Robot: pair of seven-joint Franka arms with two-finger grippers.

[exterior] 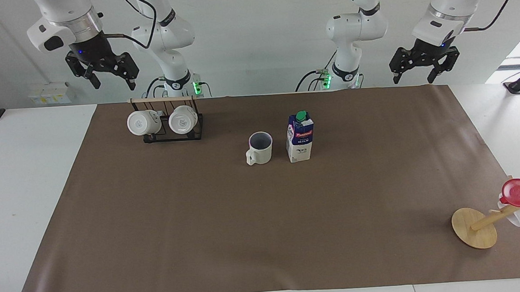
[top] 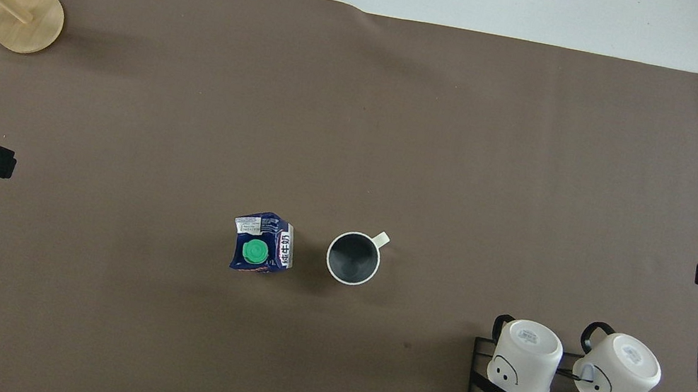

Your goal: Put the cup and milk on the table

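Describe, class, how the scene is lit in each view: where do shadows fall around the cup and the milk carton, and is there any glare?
Facing view: even, soft light; the cup and milk carton throw only faint shadows on the brown paper; bright daylight washes out the corner by the left arm's end. Overhead view: a soft dark patch lies between carton and cup; no glare on the paper.
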